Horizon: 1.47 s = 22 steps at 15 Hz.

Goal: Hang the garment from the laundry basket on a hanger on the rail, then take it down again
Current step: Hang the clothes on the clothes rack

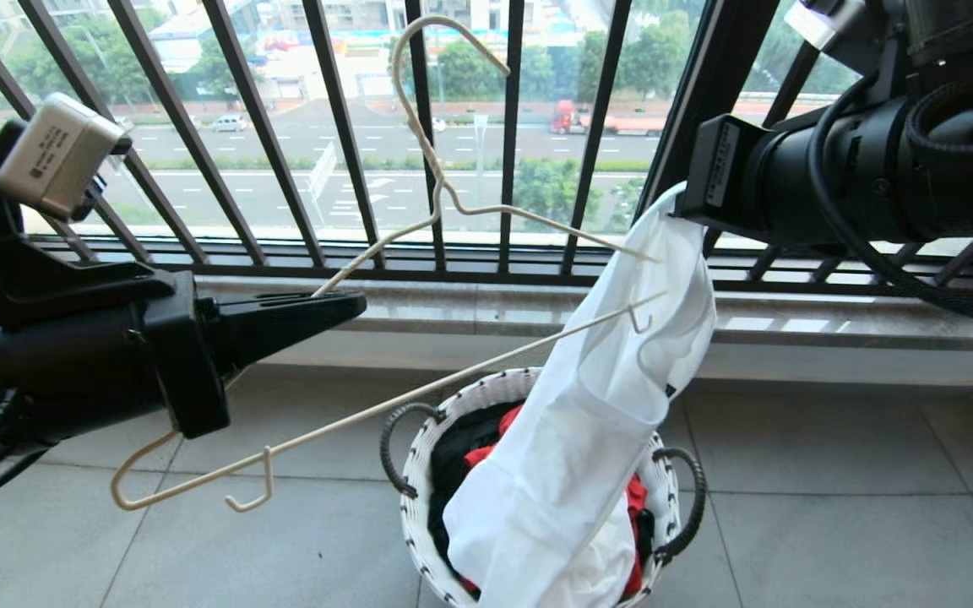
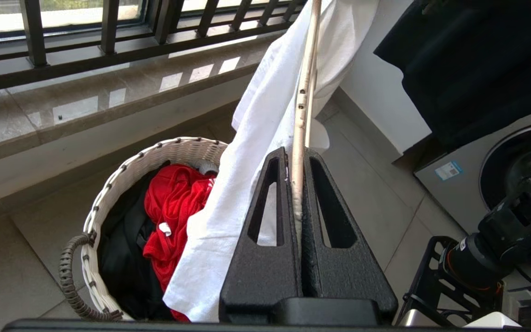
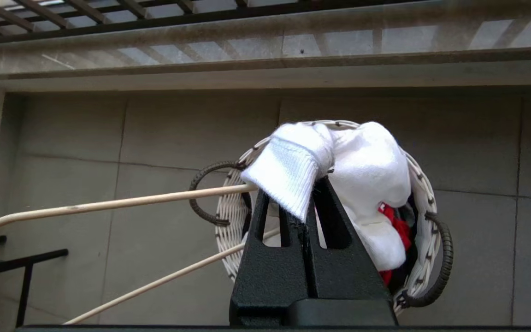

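1. We see the left gripper [image 1: 356, 302] clamped tight on the hanger [image 1: 453, 207], gripping one sloping wire shoulder and holding it tilted in the air.
2. The right gripper [image 3: 309, 196] pinches the garment [image 1: 588, 422] by its ribbed collar.
3. The garment hangs down into the laundry basket [image 1: 419, 498], which stands on the floor below the window sill.
4. One hanger end sits inside the garment.

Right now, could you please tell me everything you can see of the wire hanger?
The hanger is thin cream-white wire with a curved top hook and small notch hooks near its shoulders. It is held in the air, tilted, before the window bars and above the laundry basket. The left gripper is shut on one shoulder wire. The other shoulder end pokes into the white T-shirt, which the right gripper pinches by its ribbed edge.
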### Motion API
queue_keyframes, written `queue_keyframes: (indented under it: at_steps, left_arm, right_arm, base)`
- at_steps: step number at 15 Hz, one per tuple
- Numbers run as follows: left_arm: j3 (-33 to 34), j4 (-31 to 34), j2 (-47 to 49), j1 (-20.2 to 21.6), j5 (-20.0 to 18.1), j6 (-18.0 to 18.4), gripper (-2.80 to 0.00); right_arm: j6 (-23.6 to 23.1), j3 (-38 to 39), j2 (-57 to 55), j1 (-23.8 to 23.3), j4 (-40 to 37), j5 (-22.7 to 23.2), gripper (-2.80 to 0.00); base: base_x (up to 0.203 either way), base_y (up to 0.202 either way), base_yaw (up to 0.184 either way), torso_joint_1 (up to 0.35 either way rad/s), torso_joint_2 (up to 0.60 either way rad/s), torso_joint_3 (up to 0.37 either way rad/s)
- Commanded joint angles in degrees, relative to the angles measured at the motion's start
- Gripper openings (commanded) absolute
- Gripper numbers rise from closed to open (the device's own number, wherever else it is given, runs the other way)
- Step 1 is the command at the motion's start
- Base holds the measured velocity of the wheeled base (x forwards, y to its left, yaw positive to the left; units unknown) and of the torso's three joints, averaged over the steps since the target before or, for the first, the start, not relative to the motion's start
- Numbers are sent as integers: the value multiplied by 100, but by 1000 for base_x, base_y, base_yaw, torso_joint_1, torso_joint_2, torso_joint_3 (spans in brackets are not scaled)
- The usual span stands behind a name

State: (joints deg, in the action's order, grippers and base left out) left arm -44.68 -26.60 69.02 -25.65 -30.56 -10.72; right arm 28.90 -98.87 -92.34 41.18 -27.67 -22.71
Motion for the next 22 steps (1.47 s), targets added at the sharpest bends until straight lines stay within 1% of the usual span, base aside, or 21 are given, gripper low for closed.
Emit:
queue_keyframes:
  at_steps: [1,3,5,7,8,10,11,15,16,17,18,20,21,22]
  left_arm:
    - [-19,11,-380,-2,-15,-9,-280]
    - [-37,15,-500,-2,-7,-2,-280]
    - [-68,23,-494,-2,51,27,-280]
    - [-61,23,-463,-2,77,110,-280]
    - [-59,20,-408,-2,140,184,-280]
    - [-50,-20,-291,-2,435,335,-280]
    - [-40,-44,-230,-19,477,400,-280]
    - [102,-73,-112,-277,504,455,-280]
    - [208,-220,20,-483,570,462,-280]
    - [389,-686,204,-646,712,471,-280]
    - [564,-1263,469,-806,965,494,-280]
    - [882,-2624,1131,-1107,1679,671,-280]
    - [1011,-3048,1367,-1227,1911,764,-280]
    - [1091,-3264,1480,-1351,2086,875,-280]
  right_arm:
    - [-212,-380,-319,-12,-15,-371,-280]
    - [-360,-511,-337,-5,-45,-491,-280]
    - [-375,-753,-338,-5,-347,-514,-280]
    - [-368,-817,-298,2,-454,-518,-280]
    - [-375,-818,-294,13,-467,-516,-280]
    - [-349,-790,-278,83,-553,-503,-280]
    - [-324,-764,-263,216,-617,-499,-280]
    - [5,-758,-304,856,-851,-500,-280]
    - [183,-791,-375,1030,-921,-506,-280]
    - [253,-816,-439,1091,-935,-514,-280]
    - [292,-827,-493,1111,-926,-516,-280]
    - [336,-870,-570,1103,-907,-516,-280]
    - [336,-945,-579,1091,-902,-516,-280]
    - [336,-1058,-590,1086,-898,-531,-280]
  base:
    - [0,0,0,0,0,0]
    - [0,0,0,0,0,0]
    - [0,0,0,0,0,0]
    - [0,0,0,0,0,0]
    - [0,0,0,0,0,0]
    - [0,0,0,0,0,0]
    - [0,0,0,0,0,0]
    - [0,0,0,0,0,0]
    - [0,0,0,0,0,0]
    - [0,0,0,0,0,0]
    - [0,0,0,0,0,0]
    - [0,0,0,0,0,0]
    - [0,0,0,0,0,0]
    - [0,0,0,0,0,0]
